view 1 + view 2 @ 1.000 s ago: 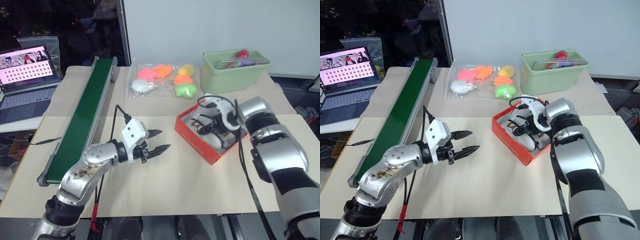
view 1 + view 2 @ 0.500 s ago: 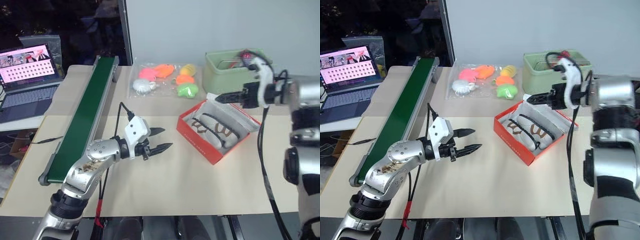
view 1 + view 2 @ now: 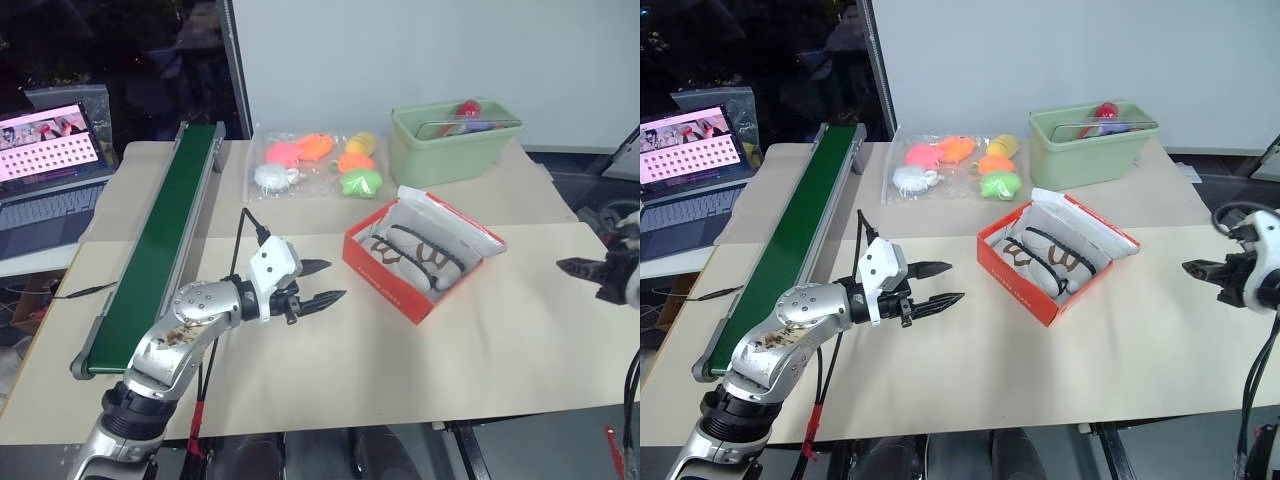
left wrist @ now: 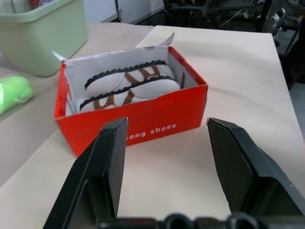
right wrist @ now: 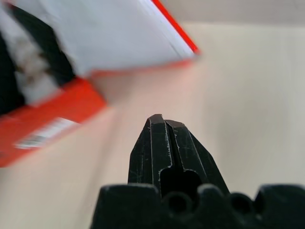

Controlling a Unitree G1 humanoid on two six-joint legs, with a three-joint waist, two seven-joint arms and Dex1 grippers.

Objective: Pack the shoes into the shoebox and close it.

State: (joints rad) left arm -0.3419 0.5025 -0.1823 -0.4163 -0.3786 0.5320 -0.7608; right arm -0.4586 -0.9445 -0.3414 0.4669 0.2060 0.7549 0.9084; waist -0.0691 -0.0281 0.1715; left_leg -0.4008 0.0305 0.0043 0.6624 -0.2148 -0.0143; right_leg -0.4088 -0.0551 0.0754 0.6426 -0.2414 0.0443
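Black fingers of the left gripper (image 3: 318, 283) stand half open, empty, hovering over the table, aimed at the red shoebox's (image 4: 138, 119) long side, a little apart from it. Right gripper (image 3: 1202, 270) is pinched shut on nothing, out near the table's right edge, well clear of the box. Both shoes (image 3: 415, 255) lie side by side inside the shoebox; lid (image 3: 447, 224) hangs open at the far side. Packing looks done, closing is the step in hand. Next move likely needs a gripper behind the lid to fold it forward while the other steadies the box. Beige table (image 3: 400, 350) carries a green conveyor belt (image 3: 160, 245), bagged toys (image 3: 315, 165) and a pale green bin (image 3: 455, 140); a laptop (image 3: 45, 170) sits left, with a dark window behind it.
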